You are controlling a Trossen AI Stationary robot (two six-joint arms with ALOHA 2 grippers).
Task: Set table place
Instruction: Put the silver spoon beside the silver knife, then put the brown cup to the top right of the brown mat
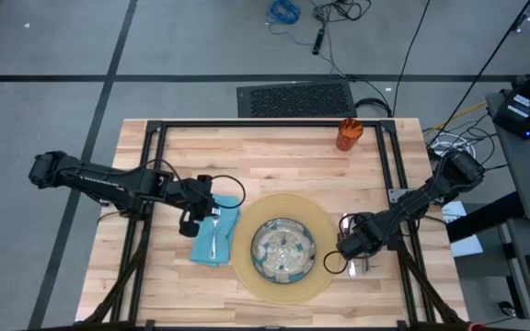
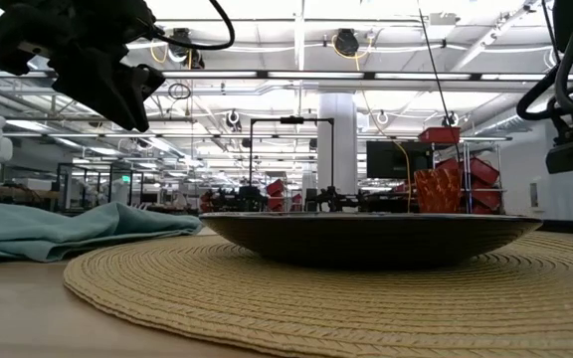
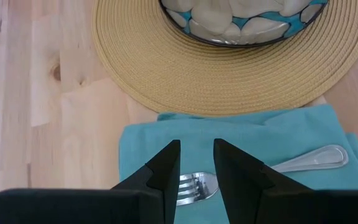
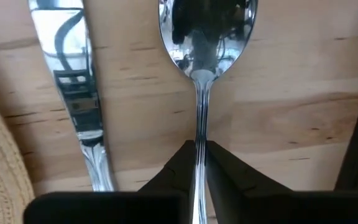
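Observation:
A round tan mat (image 1: 247, 268) lies on the table (image 1: 274, 161) with a patterned glass plate (image 1: 283, 248) resting on its middle. The teal napkin (image 1: 221, 244) lies flat left of the mat and carries the silver fork (image 3: 194, 186). My left gripper (image 3: 196, 149) hovers open over the fork's tines, clear of the cloth. Right of the mat, my right gripper (image 4: 199, 149) points down, shut on the spoon (image 4: 207, 31). The knife (image 4: 73, 81) lies on the wood between spoon and mat. The orange cup (image 1: 349, 134) stands at the far edge. My right gripper pinches the spoon's thin handle (image 4: 199, 134) between its two fingers, a short way behind the bowl. The fingers come from above, one on each side of the handle. The spoon lies level, at an angle to the knife; I cannot tell whether it touches the wood.
Black frame rails (image 1: 274, 124) run along the tabletop's far side and down both flanks. Bare wood stretches between the mat and the cup. The right arm (image 1: 431, 193) reaches in over the right rail.

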